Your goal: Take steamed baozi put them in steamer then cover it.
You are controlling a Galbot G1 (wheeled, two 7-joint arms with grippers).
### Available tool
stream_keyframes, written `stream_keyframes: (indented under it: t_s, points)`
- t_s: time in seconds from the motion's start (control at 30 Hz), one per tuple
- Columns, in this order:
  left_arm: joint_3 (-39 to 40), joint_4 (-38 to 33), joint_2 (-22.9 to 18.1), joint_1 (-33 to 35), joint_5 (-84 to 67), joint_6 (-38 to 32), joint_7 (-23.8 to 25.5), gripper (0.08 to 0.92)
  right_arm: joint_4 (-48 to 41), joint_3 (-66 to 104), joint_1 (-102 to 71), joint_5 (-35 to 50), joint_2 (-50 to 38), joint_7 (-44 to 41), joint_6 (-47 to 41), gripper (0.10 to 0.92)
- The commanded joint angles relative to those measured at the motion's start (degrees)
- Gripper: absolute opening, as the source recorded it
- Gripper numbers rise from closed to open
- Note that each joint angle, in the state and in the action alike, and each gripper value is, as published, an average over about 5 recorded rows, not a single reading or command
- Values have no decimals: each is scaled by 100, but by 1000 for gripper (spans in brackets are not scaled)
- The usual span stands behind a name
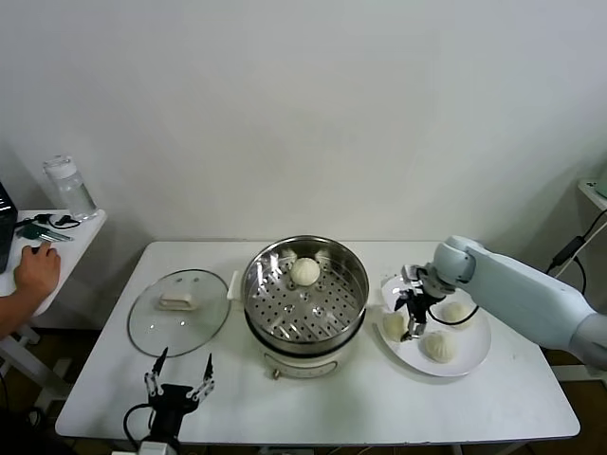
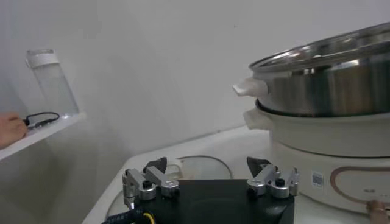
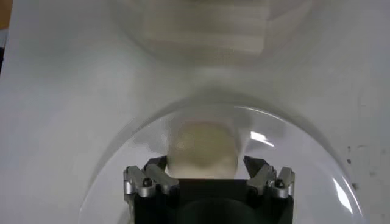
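The steamer (image 1: 258, 284) stands mid-table with one baozi (image 1: 304, 271) on its perforated tray. Three more baozi lie on a white plate (image 1: 471, 357) to its right: one nearest the steamer (image 1: 392, 326), one in front (image 1: 439, 346), one behind (image 1: 458, 312). My right gripper (image 1: 413, 320) is down over the bun nearest the steamer; in the right wrist view this bun (image 3: 201, 149) sits between the open fingers of the gripper (image 3: 205, 163). The cover (image 1: 178, 313) lies flat on the table left of the steamer. My left gripper (image 1: 178, 372) is open and empty near the front edge, in front of the cover.
A side table at far left holds a clear bottle (image 1: 71, 187), and a person's hand (image 1: 36, 270) rests on it. In the left wrist view the steamer's steel wall (image 2: 329, 91) rises close by and the cover (image 2: 195, 165) lies beyond the gripper (image 2: 210, 167).
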Motion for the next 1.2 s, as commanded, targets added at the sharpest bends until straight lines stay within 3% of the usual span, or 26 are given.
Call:
stream_keyframes:
  t_s: [0.03,0.4,0.73,0.93,1.2]
  points:
    - [8,9,8,-2,2,-1,0,823,-116,24,-37,-15,95,-15,12,755]
    - [6,-4,17,20,-7,-3,-1,823,253,-350,624,305,-281,-31,36,699]
    - [56,-60,26,45,12,3,5,823,775,-2463,3618,1844,-734,-152,142,696]
    - [127,-86,37,31,38,9,11,823,983,-3292,4932,2868,-286,-114,49,696]
    - [218,-116,55,44,76,-1,14,823,1113,-3066,4960,3778,744,229,-380,696]
